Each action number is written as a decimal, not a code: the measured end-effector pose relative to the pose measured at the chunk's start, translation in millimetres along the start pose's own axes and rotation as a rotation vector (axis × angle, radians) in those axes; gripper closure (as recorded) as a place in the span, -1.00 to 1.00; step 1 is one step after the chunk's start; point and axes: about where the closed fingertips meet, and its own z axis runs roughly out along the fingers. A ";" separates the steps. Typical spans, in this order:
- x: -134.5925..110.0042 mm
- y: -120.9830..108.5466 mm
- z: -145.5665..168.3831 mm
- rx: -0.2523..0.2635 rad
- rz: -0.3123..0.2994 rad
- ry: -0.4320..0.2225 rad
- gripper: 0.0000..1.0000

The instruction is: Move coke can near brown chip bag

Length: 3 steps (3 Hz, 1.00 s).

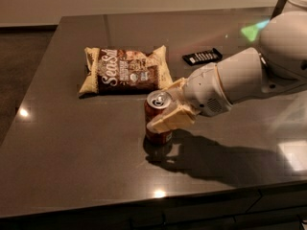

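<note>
The coke can, red-brown with a silver top, stands upright on the dark table. The brown chip bag, with "Sea Salt" lettering, lies flat just behind it, a small gap away. My gripper reaches in from the right at can height and is closing, with the can between its cream fingers. The near finger crosses the can's front right side and the far finger is behind it. The can's base rests on the table.
A small black flat packet with white stripes lies at the back right, behind my arm. The table's front edge runs along the bottom of the view and its left edge is at the left.
</note>
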 end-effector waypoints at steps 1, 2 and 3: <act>-6.3 -2.9 -5.3 0.012 0.013 -0.026 0.30; -12.2 -19.5 -11.7 0.068 0.039 -0.040 0.76; -23.2 -45.6 -15.8 0.134 0.059 -0.066 1.00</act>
